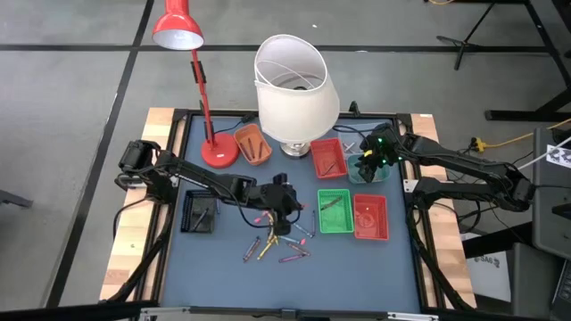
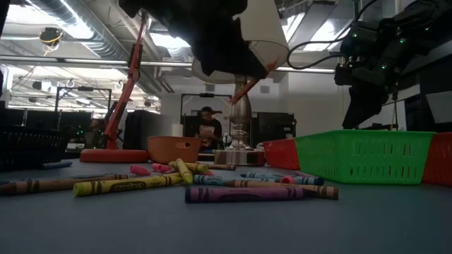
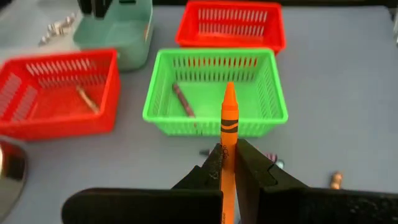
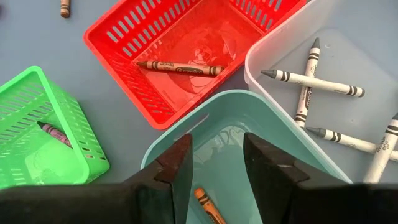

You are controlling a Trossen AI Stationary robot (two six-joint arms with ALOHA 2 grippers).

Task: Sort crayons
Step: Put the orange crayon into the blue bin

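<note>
My left gripper (image 1: 284, 201) is above the table's middle, shut on an orange crayon (image 3: 229, 121) whose tip points toward the green basket (image 3: 214, 93). Several loose crayons (image 1: 278, 245) lie flat on the blue mat below it; they also show in the low view (image 2: 247, 192). My right gripper (image 4: 217, 163) is open over the teal tray (image 4: 227, 134), which holds one orange crayon (image 4: 208, 208). It touches nothing. The green basket holds a purple crayon (image 3: 183, 99). A red basket (image 4: 186, 46) holds a brown crayon (image 4: 179, 67). My left gripper pinches the orange crayon between its two fingers (image 3: 252, 163), on the wrapped shaft (image 3: 226, 149) behind its middle. The crayon runs along the fingers and sticks out past them, tip first. It is lifted clear of the mat.
A red desk lamp (image 1: 219, 150) and a large white lampshade (image 1: 294, 80) stand at the far side. An orange tray (image 1: 252, 143), a dark tray (image 1: 200, 212), a second red basket (image 1: 370, 217) and a white tray of grey crayons (image 4: 323, 87) stand around. A person shows in the room beyond (image 2: 208, 127).
</note>
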